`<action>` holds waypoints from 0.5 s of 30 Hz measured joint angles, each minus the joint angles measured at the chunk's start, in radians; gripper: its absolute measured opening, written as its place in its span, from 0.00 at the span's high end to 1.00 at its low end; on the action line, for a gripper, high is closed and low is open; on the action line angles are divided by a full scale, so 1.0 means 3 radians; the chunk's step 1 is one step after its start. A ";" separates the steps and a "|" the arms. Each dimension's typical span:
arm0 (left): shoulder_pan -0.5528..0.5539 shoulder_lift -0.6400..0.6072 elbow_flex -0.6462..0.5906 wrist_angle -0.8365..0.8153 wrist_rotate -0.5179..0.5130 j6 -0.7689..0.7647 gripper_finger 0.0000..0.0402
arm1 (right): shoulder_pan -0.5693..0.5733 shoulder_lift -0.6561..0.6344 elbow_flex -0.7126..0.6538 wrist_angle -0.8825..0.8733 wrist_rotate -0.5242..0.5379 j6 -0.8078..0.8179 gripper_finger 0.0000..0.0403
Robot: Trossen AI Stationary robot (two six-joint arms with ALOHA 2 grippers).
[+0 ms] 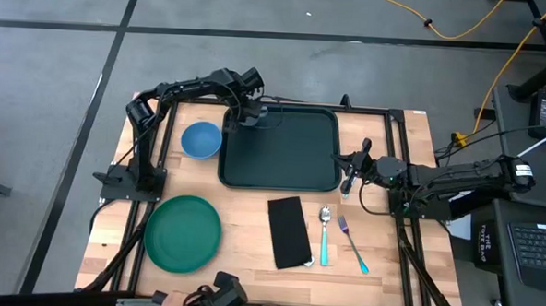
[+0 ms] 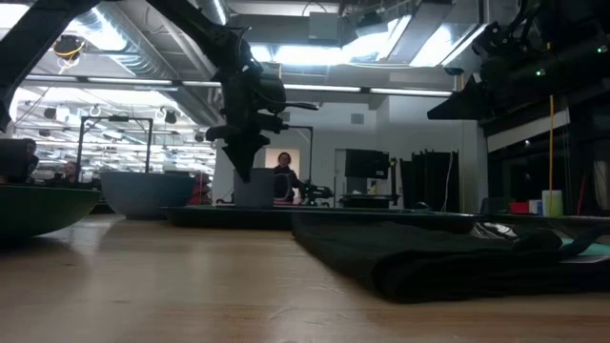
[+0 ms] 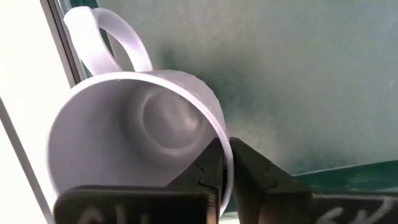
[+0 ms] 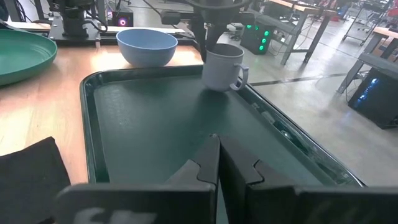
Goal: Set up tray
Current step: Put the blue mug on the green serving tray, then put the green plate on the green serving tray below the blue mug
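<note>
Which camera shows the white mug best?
The right wrist view: the whole mug stands on the tray, handle showing. Left wrist view shows its inside and handle, close up. High view hides it under the arm; low view barely shows it.

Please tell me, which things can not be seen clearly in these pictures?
- Mug bottom: right wrist view does not settle whether it rests on the tray.
- Left hand: high view, too small; pinches the mug rim.
- Spoon and fork: low view, hidden behind the napkin.
- Right hand: shut above the tray, empty.
</note>
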 joint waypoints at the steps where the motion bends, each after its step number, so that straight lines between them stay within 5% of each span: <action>1: 0.0000 0.0000 0.0000 0.0001 0.0000 -0.0017 0.95 | 0.0000 0.0000 0.0000 0.0000 0.0000 -0.0001 0.97; 15: -0.0006 -0.0004 0.0000 0.0026 0.0001 -0.0077 0.81 | 0.0000 0.0000 0.0000 0.0000 0.0001 -0.0001 0.97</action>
